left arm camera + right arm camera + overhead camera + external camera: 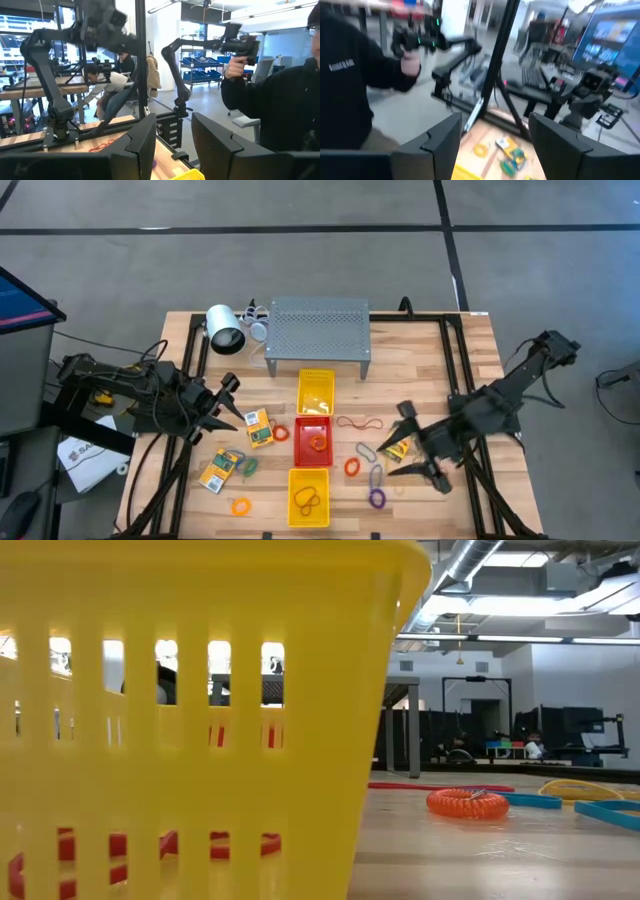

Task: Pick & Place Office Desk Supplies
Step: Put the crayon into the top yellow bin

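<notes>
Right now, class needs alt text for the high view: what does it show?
Three trays, yellow, red, yellow, line the table's middle, with card packets and coloured loops scattered around. The open left gripper and right gripper flank them.

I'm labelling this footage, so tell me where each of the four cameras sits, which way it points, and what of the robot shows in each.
High view: above the table, looking straight down; both arms show, left gripper and right gripper, either side of the red tray.
Low view: at table-top height, looking level across; a yellow tray fills most of it, no arm visible.
Left wrist view: looks past its own open fingers into the room.
Right wrist view: looks past its own fingers across the table.
Shared: both wrist views show a person in dark clothing.
</notes>
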Controlling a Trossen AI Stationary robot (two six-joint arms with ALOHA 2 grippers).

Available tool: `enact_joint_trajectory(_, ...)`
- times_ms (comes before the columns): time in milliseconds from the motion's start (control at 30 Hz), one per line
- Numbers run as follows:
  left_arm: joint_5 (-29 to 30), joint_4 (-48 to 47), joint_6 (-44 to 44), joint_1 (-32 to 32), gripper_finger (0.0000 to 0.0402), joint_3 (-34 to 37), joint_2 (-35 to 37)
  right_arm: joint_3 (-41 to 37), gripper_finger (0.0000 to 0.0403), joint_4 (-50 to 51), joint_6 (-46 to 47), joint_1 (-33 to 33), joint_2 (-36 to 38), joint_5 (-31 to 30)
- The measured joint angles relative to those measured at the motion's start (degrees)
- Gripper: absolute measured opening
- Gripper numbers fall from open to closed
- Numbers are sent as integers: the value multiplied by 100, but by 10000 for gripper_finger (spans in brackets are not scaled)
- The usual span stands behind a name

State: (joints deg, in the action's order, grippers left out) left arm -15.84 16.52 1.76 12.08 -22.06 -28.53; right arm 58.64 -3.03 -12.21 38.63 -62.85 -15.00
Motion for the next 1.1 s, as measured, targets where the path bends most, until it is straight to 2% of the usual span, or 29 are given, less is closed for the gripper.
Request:
enact_joint_trajectory(100, -2, 26, 0, 0, 121, 0, 0, -1006, 226, -1019, 2, -2, 645, 126)
enact_joint_trajectory(167, -2, 24, 29, 0, 121, 0, 0, -1668, 226, -1647, 1, -21, 1019, 475)
enact_joint_trajectory(233, -2, -1, 161, 0, 121, 0, 0, -2256, 226, -2120, 43, -77, 1382, 797)
enact_joint_trajectory(333, -2, -145, 356, 0, 121, -2, -1, -3049, 226, -2751, 311, -118, 1813, 920)
enact_joint_trajectory(567, 79, -264, 718, 0, 121, -2, -365, -4436, 226, -4245, 610, -129, 2123, 1025)
enact_joint_trajectory(700, 382, -280, 752, 0, 121, -2, -866, -4937, 226, -4861, 845, -192, 2006, 1066)
enact_joint_trajectory(900, 617, -268, 724, -4, 121, -2, -1473, -5143, 226, -4591, 1632, -659, 1583, 1089)
enact_joint_trajectory(1100, 792, -160, 716, -4, 121, -2, -1633, -5405, 218, -4953, 1512, -1446, 1456, 1831)
